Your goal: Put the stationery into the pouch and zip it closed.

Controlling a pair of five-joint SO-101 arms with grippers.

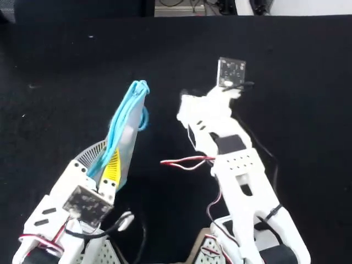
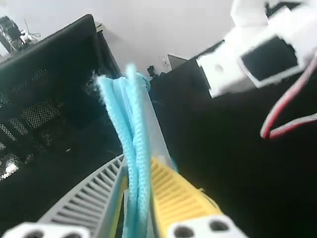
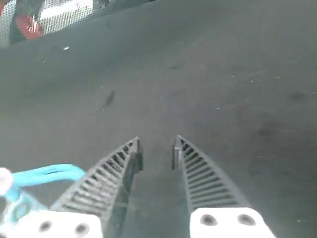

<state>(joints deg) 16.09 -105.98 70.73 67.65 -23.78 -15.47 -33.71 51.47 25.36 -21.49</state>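
Observation:
The pouch, clear with light-blue edging and a blue cord, is held up off the black table, tilted with its far end highest. My left gripper is shut on its lower end; in the left wrist view the grey finger and the yellow finger clamp the pouch's blue edge. My right arm stands just right of the pouch. My right gripper is open above bare cloth, nothing between its fingers. A blue piece of the pouch shows beside it.
Black cloth covers the table. A black mesh crate stands beyond the table's far side. Red and white wires loop out from the right arm toward the pouch. The table's back edge borders a pale floor.

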